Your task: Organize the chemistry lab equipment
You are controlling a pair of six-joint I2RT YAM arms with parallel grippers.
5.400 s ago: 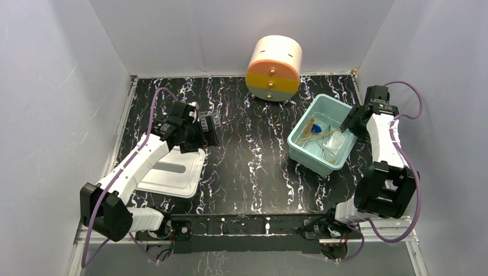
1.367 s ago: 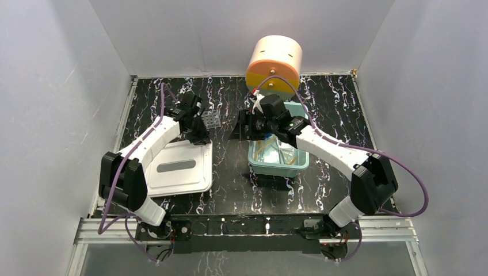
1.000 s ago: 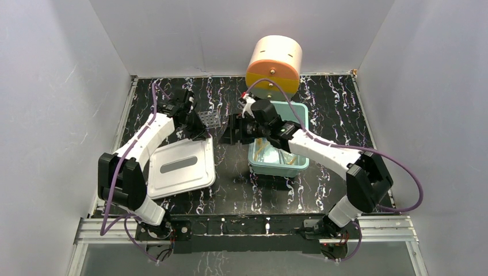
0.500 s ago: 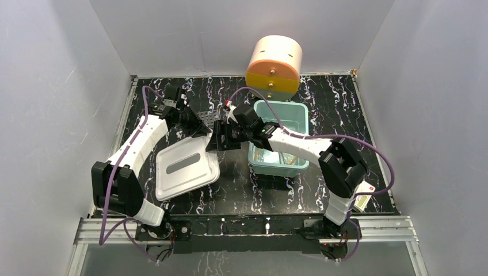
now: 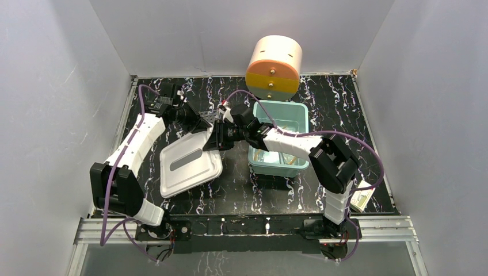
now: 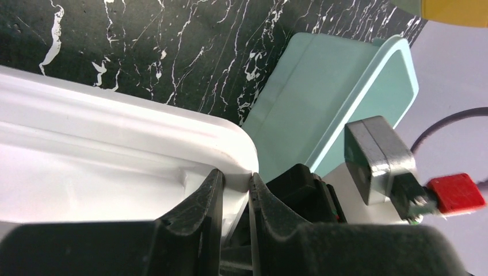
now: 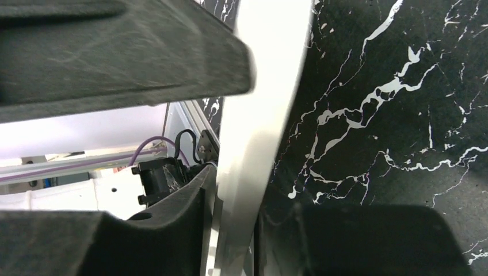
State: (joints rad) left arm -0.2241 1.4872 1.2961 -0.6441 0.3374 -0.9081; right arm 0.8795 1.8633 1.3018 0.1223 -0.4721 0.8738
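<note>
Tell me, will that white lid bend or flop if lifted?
Probably stiff: the white lid looks flat, with a raised rim, though the left pincer pinches just one corner. Probably light, being thin. Its smooth plastic could slip.

Table (image 5: 345, 115): black, white marble veining. Lid (image 5: 198, 175): white. Bin (image 5: 280, 103): mint green. Drawer unit (image 5: 275, 66): cream over orange (yellow middle band). Left gripper (image 6: 235, 181): black. Cables (image 5: 104, 230): purple.

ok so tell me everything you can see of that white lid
The white lid is a rounded-cornered, plastic-looking rectangle with a raised rim and a grey oblong recess in the middle. It lies askew over the black marbled table, left of the teal bin; whether it is lifted I cannot tell. The left pincer is shut on its rim; the right pincer straddles an edge, grip unclear.
</note>
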